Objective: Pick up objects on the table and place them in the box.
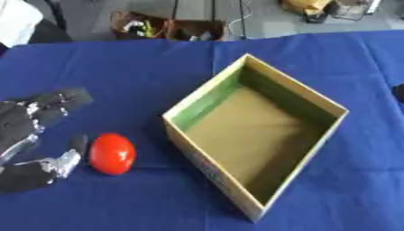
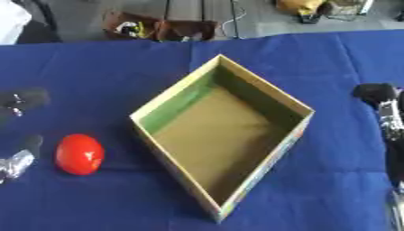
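Note:
A red round object (image 1: 111, 153), like a tomato, lies on the blue cloth left of the box. The open cardboard box (image 1: 185, 106) sits turned like a diamond in the middle, with a green inner wall and nothing inside. My left hand (image 1: 31, 135) is at the left edge, open, with its fingers spread above and its thumb (image 1: 65, 160) just beside the red object, not closed on it. My right hand (image 2: 385, 113) shows at the right edge of the right eye view, away from the box; its fingers are partly cut off.
The blue cloth-covered table (image 1: 134, 76) fills the view. Beyond its far edge, a brown box of clutter (image 1: 166, 28) and cables lie on the floor. Bare cloth lies in front of and behind the box.

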Available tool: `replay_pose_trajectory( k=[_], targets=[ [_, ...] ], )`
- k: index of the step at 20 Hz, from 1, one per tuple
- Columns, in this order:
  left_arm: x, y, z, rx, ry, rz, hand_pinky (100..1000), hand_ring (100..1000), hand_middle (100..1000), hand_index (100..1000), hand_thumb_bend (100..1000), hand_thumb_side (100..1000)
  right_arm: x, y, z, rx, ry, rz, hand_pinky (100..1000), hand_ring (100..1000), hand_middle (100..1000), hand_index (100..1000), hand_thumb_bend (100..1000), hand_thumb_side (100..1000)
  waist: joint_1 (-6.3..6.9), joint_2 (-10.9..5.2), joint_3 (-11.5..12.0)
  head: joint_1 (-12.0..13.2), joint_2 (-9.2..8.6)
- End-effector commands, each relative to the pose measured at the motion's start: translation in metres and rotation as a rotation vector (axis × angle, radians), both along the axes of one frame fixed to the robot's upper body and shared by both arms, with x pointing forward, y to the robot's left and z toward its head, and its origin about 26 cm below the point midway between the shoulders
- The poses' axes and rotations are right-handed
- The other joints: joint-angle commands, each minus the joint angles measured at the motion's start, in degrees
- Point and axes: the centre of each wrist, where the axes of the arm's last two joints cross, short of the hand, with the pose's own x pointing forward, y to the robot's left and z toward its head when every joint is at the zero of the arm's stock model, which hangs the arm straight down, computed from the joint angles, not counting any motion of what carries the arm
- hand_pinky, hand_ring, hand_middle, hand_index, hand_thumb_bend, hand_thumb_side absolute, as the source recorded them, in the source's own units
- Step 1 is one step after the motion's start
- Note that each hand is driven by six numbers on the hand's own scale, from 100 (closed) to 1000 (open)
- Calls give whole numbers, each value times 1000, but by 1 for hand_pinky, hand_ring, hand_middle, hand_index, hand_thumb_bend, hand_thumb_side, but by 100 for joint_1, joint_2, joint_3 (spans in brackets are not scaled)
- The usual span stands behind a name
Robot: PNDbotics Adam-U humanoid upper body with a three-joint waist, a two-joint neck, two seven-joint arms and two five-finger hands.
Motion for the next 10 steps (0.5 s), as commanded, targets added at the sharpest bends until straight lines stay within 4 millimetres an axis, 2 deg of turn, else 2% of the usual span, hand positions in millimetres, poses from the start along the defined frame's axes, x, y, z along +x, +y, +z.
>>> replay_pose_trajectory(
  k=[1,4,6,7,8,10],
  targets=[
    [-4,1,11,49,-38,-24,663,820,865,1000,100,1000,-1,-2,6,-36,-10,-1,867,795,599,686,100,837,12,-120,12,9,42],
    [-4,-4,10,56,-28,-50,654,820,881,1000,100,1000,-1,-1,6,-40,-3,3,867,794,598,685,100,842,28,-113,19,11,43],
    [-3,-9,8,60,15,-81,680,831,912,1000,100,1000,-1,-1,5,-43,-1,5,867,793,597,684,100,842,38,-112,20,11,47],
    [-3,-10,8,63,35,-91,729,859,937,1000,100,1000,-1,-1,5,-44,-1,5,867,793,596,684,100,843,41,-113,19,11,46],
    [-3,-12,8,72,58,-99,739,868,942,1000,100,1000,-1,-1,5,-44,0,6,867,793,596,684,100,844,44,-114,17,11,43],
    [-3,-16,9,99,100,-108,872,958,975,1000,100,1000,-1,-1,5,-45,1,8,867,792,595,683,100,844,47,-112,6,15,32]
  ],
)
